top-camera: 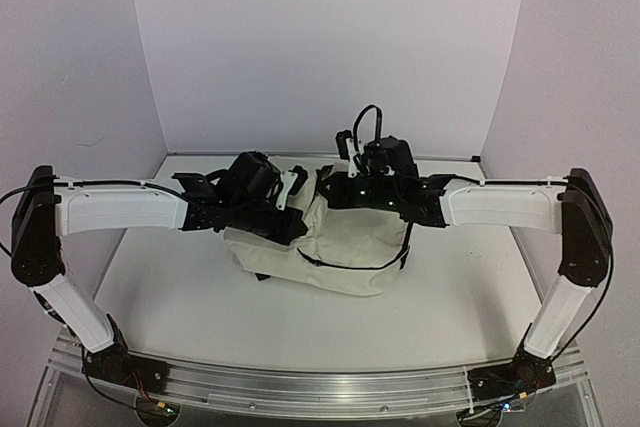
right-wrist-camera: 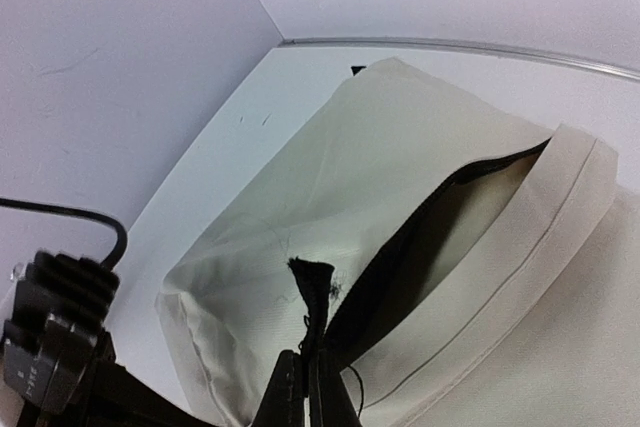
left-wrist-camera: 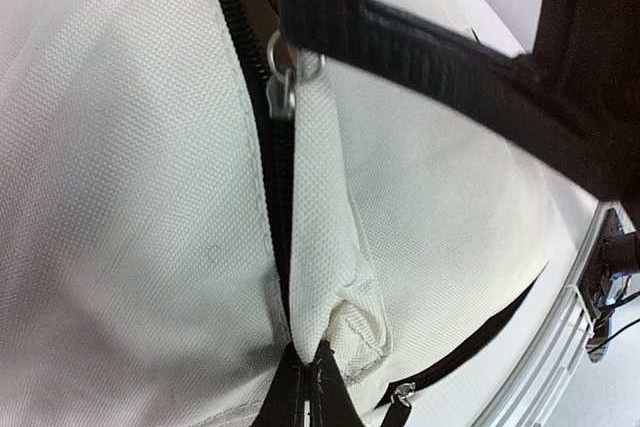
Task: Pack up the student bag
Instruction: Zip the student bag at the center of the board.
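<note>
The student bag (top-camera: 340, 247), cream fabric with black trim, lies in the middle of the white table under both grippers. My left gripper (left-wrist-camera: 310, 392) is shut on a fold of its cream fabric (left-wrist-camera: 325, 247) right beside the black zipper; the metal zipper pull (left-wrist-camera: 283, 87) sits further up the track. My right gripper (left-wrist-camera: 450, 37) crosses above. My right gripper (right-wrist-camera: 308, 382) is shut on the black zipper end tab (right-wrist-camera: 315, 292) at the corner of the bag's dark, partly open mouth (right-wrist-camera: 420, 247). From above, the left gripper (top-camera: 293, 185) and right gripper (top-camera: 346, 152) stand close together.
A second small zipper pull (left-wrist-camera: 402, 394) lies on a lower pocket zip. An aluminium rail (top-camera: 320, 387) runs along the table's near edge. Pale walls (top-camera: 330, 47) close in the back and both sides.
</note>
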Controlling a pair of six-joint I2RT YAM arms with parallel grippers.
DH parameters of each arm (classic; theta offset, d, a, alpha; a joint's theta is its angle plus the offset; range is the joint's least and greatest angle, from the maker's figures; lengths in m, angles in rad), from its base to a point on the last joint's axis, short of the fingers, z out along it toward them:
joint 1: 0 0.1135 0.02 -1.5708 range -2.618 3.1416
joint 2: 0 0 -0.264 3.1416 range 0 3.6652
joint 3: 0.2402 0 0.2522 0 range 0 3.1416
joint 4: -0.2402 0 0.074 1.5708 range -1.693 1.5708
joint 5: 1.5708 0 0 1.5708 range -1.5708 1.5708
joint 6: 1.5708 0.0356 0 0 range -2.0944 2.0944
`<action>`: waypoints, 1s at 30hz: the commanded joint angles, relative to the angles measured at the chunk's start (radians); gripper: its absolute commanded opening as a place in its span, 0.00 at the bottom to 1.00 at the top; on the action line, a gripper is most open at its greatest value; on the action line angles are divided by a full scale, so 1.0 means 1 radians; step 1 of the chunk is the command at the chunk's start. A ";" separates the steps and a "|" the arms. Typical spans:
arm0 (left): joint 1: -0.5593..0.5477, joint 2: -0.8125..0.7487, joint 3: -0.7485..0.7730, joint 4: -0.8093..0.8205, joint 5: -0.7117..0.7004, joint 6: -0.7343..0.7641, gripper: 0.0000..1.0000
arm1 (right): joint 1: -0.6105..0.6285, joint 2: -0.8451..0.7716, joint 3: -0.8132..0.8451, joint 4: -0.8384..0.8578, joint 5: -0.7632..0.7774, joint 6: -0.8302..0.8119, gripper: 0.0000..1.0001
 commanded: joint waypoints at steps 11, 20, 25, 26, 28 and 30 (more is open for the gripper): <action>-0.011 -0.125 -0.089 -0.264 0.042 -0.012 0.00 | -0.139 0.099 0.149 0.114 -0.070 0.011 0.00; -0.010 -0.202 -0.088 -0.287 0.000 -0.033 0.01 | -0.148 0.101 0.139 0.126 -0.175 0.029 0.00; 0.009 -0.191 0.066 -0.279 -0.029 -0.001 0.24 | -0.147 0.081 0.105 0.126 -0.231 0.042 0.00; 0.041 -0.121 0.201 -0.273 0.014 0.043 0.41 | -0.146 0.071 0.089 0.127 -0.244 0.050 0.00; 0.055 -0.085 0.247 -0.243 0.017 0.081 0.46 | -0.143 0.068 0.087 0.126 -0.249 0.052 0.00; 0.069 -0.047 0.279 -0.201 0.026 0.106 0.47 | -0.141 0.063 0.085 0.127 -0.251 0.052 0.00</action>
